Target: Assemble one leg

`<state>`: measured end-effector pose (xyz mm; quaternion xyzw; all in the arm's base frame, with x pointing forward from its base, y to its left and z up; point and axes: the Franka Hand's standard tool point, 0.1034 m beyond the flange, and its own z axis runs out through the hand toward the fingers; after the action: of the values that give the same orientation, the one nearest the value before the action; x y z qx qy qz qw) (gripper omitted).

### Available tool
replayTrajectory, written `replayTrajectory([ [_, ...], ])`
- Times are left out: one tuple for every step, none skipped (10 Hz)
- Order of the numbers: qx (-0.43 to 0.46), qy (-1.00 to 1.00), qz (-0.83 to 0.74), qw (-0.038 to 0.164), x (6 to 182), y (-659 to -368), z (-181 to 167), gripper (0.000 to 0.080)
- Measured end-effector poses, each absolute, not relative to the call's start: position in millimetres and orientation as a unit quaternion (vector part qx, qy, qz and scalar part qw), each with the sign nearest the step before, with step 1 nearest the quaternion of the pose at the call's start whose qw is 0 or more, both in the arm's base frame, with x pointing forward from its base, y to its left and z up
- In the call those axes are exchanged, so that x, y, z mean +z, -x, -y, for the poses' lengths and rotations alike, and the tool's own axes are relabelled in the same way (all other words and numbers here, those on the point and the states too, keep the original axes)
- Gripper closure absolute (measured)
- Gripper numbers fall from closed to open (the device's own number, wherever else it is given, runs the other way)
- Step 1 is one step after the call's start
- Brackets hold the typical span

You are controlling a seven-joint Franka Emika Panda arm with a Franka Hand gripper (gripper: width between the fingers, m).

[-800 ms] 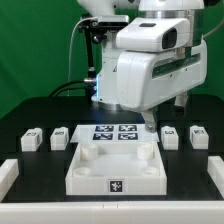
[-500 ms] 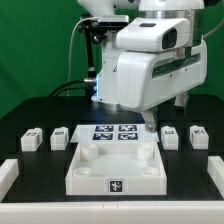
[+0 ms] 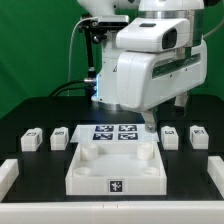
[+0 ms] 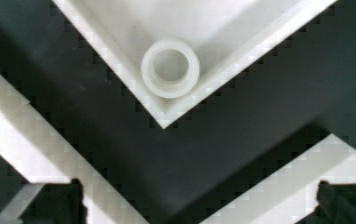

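Note:
Four small white legs stand on the black table, two at the exterior view's left and two at its right. The large white tray-like part lies in the front middle. My gripper hangs near the tray-like part's front right corner, apart from every leg. In the wrist view a white corner with a round hole lies below the gripper. Its dark fingers stand wide apart with nothing between them. No leg shows in the wrist view.
The marker board lies just behind the tray-like part. White rails stand at the table's front left and front right. The bulky white arm fills the upper middle, in front of a green backdrop.

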<state>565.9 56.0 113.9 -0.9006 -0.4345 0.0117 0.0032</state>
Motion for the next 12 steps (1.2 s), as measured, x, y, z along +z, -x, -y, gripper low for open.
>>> replayTrajectory([
  [0.012, 0.891, 0.453, 0.003, 113.7, -565.7, -55.6, 0.0150],
  [0.008, 0.876, 0.483, 0.000, 110.6, -555.7, -55.3, 0.0150],
  [0.009, 0.843, 0.538, -0.003, 105.9, -529.3, -58.1, 0.0150],
  [0.009, 0.801, 0.598, -0.004, 102.4, -503.5, -56.0, 0.0150],
  [0.006, 0.768, 0.640, -0.004, 95.4, -480.6, -48.0, 0.0150],
  [0.007, 0.725, 0.689, 0.000, 81.5, -454.8, -36.6, 0.0150],
  [0.000, 0.705, 0.709, 0.000, 67.3, -438.1, -27.7, 0.0150],
  [-0.001, 0.688, 0.726, 0.004, 54.5, -428.2, -18.1, 0.0150],
  [0.001, 0.698, 0.716, 0.010, 40.8, -421.8, -5.9, 0.0150],
  [0.003, 0.707, 0.707, 0.016, 30.7, -417.2, 3.0, 0.0150],
  [0.004, 0.714, 0.700, 0.020, 23.5, -414.2, 9.9, 0.0150],
  [0.008, 0.719, 0.694, 0.026, 16.3, -412.9, 15.4, 0.0150],
])
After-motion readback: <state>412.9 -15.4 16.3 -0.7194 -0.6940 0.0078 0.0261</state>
